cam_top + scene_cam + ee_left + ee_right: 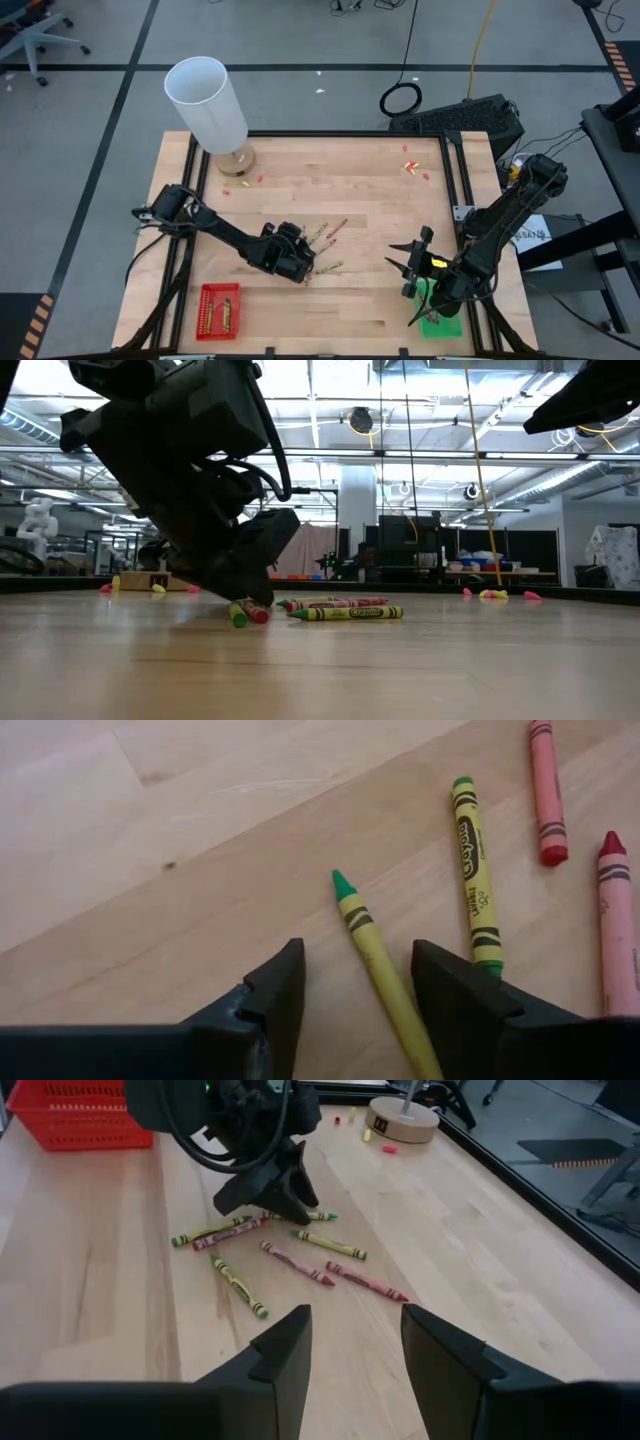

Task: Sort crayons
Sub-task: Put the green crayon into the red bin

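Green-tipped crayon (375, 955) lies between left gripper's (358, 982) parted fingers

left arm (215, 232): black, jointed, looped cables | right arm (500, 215): black, yellow-green light near wrist | fingers (270, 1005): dark, wedge-shaped

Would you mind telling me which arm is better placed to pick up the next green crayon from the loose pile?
Left. The left gripper is down on the pile, open, a green crayon lying between its fingers. The right gripper hangs open apart from the pile, near the green tray.
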`<state>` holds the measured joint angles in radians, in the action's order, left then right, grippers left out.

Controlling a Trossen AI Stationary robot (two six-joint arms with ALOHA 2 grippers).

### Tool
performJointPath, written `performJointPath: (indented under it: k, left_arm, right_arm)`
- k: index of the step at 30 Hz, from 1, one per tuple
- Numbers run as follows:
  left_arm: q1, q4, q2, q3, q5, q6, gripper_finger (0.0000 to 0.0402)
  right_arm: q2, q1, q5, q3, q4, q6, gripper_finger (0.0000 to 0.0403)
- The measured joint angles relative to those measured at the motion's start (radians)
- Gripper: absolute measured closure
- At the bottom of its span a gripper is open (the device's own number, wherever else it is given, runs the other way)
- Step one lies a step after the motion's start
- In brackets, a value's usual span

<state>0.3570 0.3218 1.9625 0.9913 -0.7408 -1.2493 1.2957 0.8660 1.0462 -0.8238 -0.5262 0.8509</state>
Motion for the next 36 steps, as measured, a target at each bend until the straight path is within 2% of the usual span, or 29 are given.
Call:
performJointPath:
  k: [14,29,36]
  left_arm:
    - [0.003,-0.005,-0.004,-0.001,0.02,0.08,0.0389]
    - [0.006,0.008,-0.026,-0.003,0.046,0.134,0.0382]
    - [0.008,0.019,-0.102,-0.006,0.15,0.279,0.0382]
  right_arm:
    - [0.0,-0.021,-0.003,0.0,0.022,-0.001,0.0264]
    - [0.005,-0.021,-0.002,0.0,0.029,-0.031,0.0264]
    - [0.018,-0.021,-0.002,0.0,0.039,-0.074,0.0264]
